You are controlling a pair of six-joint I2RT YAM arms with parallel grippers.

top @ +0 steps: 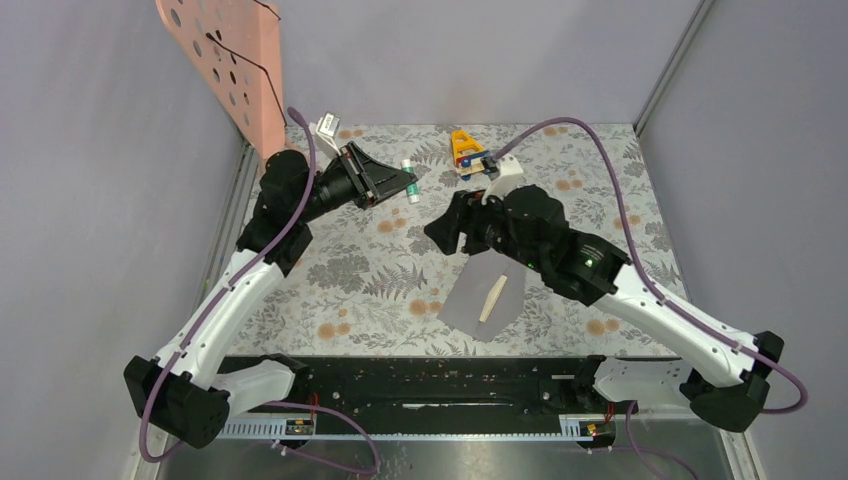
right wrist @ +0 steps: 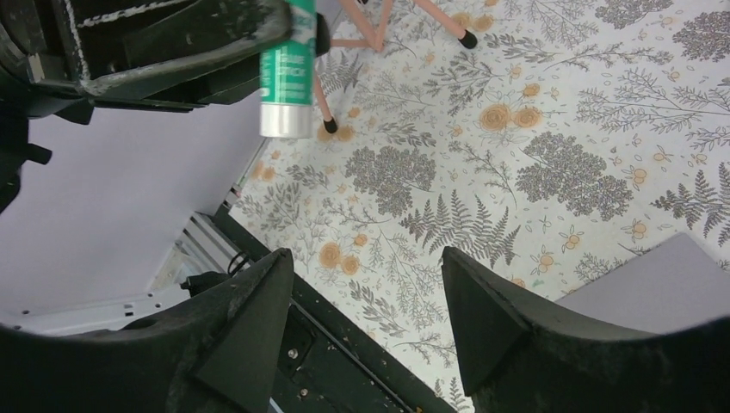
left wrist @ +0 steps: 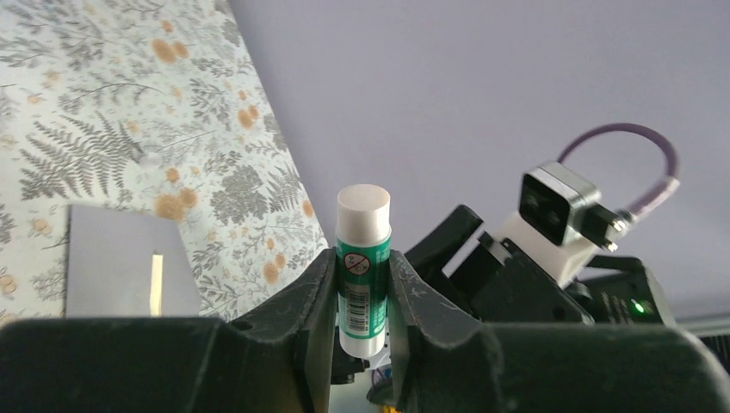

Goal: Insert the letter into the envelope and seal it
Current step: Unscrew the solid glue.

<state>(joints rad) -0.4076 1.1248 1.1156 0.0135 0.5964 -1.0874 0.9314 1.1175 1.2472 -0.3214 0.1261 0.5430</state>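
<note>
Floral-print tablecloth [top: 350,270] covers the work surface. At centre frame lies the flat grey-lilac paper envelope [top: 462,300], a tan strip [top: 492,298] showing on it, so the letter appears inserted. Sealing remains outstanding. Upper centre, the left gripper [left wrist: 361,284] pinches a green-and-white glue stick [left wrist: 362,215]; the right gripper [right wrist: 368,284] stands spread, empty.

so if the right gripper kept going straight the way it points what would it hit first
Probably the left arm: the right gripper points almost level towards it, with only bare cloth between its open fingers. The glue stick in the left gripper sits off that line, though depth is unclear.
</note>
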